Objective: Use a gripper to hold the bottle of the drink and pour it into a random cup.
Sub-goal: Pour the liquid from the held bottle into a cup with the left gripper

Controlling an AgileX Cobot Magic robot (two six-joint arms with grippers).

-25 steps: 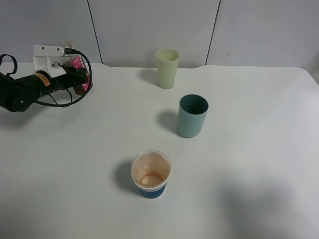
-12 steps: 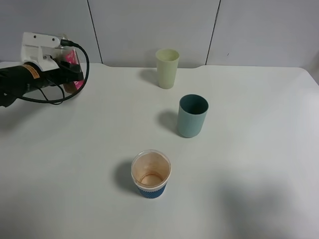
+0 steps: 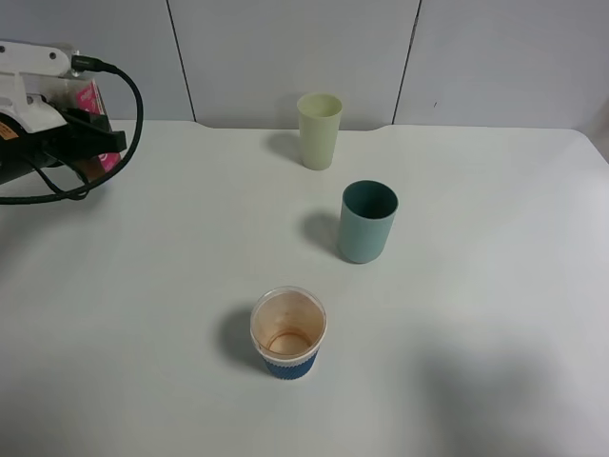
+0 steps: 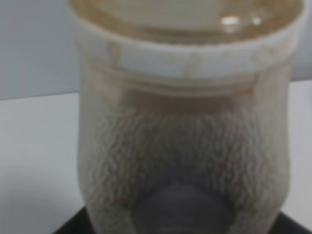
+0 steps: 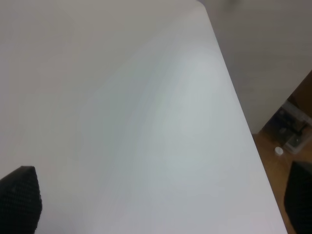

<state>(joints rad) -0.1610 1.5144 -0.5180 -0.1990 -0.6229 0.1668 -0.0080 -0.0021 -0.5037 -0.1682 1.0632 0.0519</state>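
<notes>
A white table (image 3: 476, 286) runs back to a grey panelled wall (image 3: 285, 48). Far to the left of the cup (image 3: 288, 333) and further back, the left gripper (image 3: 84, 135) is cut off by the picture's edge. It is clamped tight on the bottle (image 3: 88, 99), of which only scraps of pink label show past black fingers and cable. I cannot tell whether its base touches the table. From the left wrist the bottle (image 4: 180, 146) fills the view, blurred: a pale rim and a brownish body. The right gripper (image 5: 160, 197) shows only in its own wrist view, its black fingertips (image 5: 19, 200) spread wide with nothing between, over bare table near an edge. Bare table lies between bottle and cup. The teal cup (image 3: 367, 222) stands behind and right of the cup, well apart. The pale cup (image 3: 319, 130) stands further back still, near the wall.
</notes>
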